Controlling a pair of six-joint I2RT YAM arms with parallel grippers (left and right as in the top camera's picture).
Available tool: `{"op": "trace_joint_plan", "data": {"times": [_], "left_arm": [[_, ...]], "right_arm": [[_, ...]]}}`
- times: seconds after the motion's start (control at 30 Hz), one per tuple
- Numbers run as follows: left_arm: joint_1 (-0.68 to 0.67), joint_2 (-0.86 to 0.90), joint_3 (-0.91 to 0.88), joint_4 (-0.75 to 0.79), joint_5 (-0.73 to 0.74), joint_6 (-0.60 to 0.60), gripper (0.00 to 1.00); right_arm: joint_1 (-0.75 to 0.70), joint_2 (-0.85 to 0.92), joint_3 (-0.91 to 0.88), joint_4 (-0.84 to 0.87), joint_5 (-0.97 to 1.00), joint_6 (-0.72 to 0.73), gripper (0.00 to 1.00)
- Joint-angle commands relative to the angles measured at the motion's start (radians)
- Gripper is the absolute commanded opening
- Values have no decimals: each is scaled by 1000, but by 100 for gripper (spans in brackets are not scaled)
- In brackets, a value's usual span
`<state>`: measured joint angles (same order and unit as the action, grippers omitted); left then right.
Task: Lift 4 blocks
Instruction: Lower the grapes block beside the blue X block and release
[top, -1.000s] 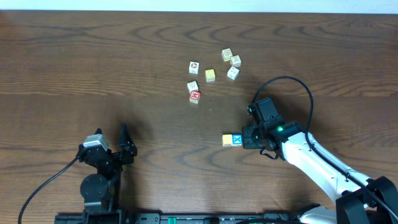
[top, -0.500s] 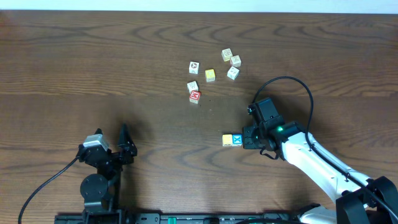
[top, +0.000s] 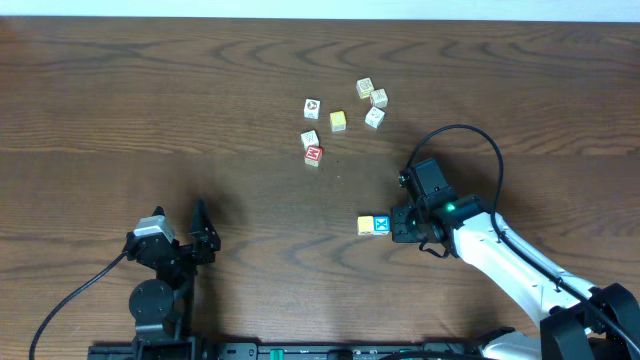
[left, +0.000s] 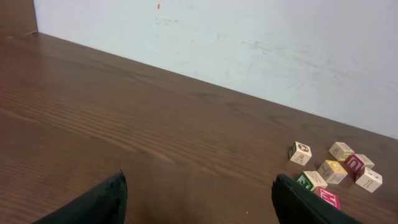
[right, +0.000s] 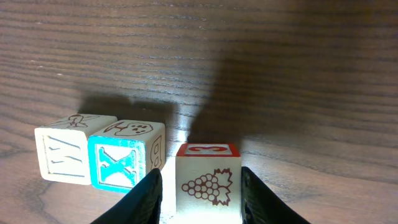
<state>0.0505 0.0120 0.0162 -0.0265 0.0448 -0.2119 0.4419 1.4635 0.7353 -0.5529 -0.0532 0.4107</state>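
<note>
Straddling now: the right gripper (right: 200, 182) has its dark fingers apart, one on each side of the whitish wooden cube with a red-framed top and a grape picture (right: 208, 186). The cube stands on the table. A bright sliver shows beside the frame-left finger, so it looks unclamped.
Nearest neighbour: the blue-faced wooden cube with a white X (right: 119, 163) sits just beside the grape cube toward frame left. It touches a pale wooden cube with faint line markings (right: 65, 155) beyond it.
Risk, snag: a slanted retreat could let a finger drag the grape cube into the X cube and shunt the row.
Risk, spread: opening wider may push the frame-left finger against the X cube.
Further blocks: the red-faced wooden cube (top: 313, 154) lies below a loose cluster of small cubes (top: 372, 100), upper centre of the overhead view, well apart from the right gripper.
Left gripper (left: 199, 180): jaws wide, holding nothing, lower left of the overhead view.
Open room: the brown wooden table (top: 150, 100) is open at left and centre; straight up looks the cleanest exit.
Edges: the far table edge runs along the top, behind the cluster.
</note>
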Motion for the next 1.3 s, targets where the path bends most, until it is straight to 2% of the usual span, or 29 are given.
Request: {"op": "trace_joint_plan", "data": {"times": [0.0, 0.47, 1.03, 1.27], "left_arm": [[-1, -1, -12, -44, -30, 8, 75], [-1, -1, -12, -44, -30, 8, 75], [-1, -1, -12, -44, -30, 8, 75], [-1, -1, -12, -44, -30, 8, 75]], "right_arm": [[5, 1, -10, -3, 3, 4, 36], [5, 1, -80, 43, 37, 83, 42], [4, 1, -76, 120, 39, 63, 46], [3, 1, -41, 116, 50, 52, 42]]}}
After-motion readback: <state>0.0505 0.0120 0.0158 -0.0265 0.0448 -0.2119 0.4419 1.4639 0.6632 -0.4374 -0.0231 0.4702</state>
